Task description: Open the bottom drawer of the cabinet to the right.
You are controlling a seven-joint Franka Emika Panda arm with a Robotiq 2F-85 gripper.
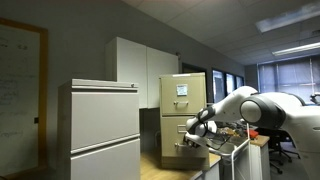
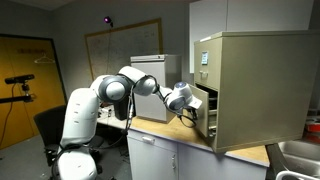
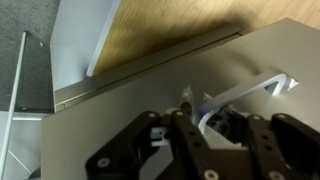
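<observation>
In an exterior view the cabinet [image 1: 185, 85] is a tall, narrow box of tan sheet metal with flat, matte drawer fronts. It stands to the right of a wider, pale grey two-drawer cabinet [image 1: 100, 130]. The bottom drawer [image 1: 172, 140] is its lowest front. The gripper [image 1: 193, 128] sits right against the drawer's handle. The white, rounded arm [image 1: 255, 105] reaches in from the right, its forearm roughly level.

In an exterior view from the opposite side, the cabinet [image 2: 260, 90] rests on a wooden countertop [image 2: 165, 128]. The bottom drawer [image 2: 204, 112] faces left, with a dark gap showing along its front. The gripper [image 2: 186, 101] is just left of it, touching. The arm [image 2: 110, 90] arches up from its base on the left, and its elbow is bent.

In the wrist view the bottom drawer [image 3: 110, 130] fills the near field as a smooth tan plane. A thin, curved, bright metal handle [image 3: 250, 90] crosses it. The black gripper [image 3: 187, 118] is clenched tight at the handle's left end. The metal is pinched between the jaws. Wood-grained countertop [image 3: 170, 30] lies beyond the drawer's edge.
</observation>
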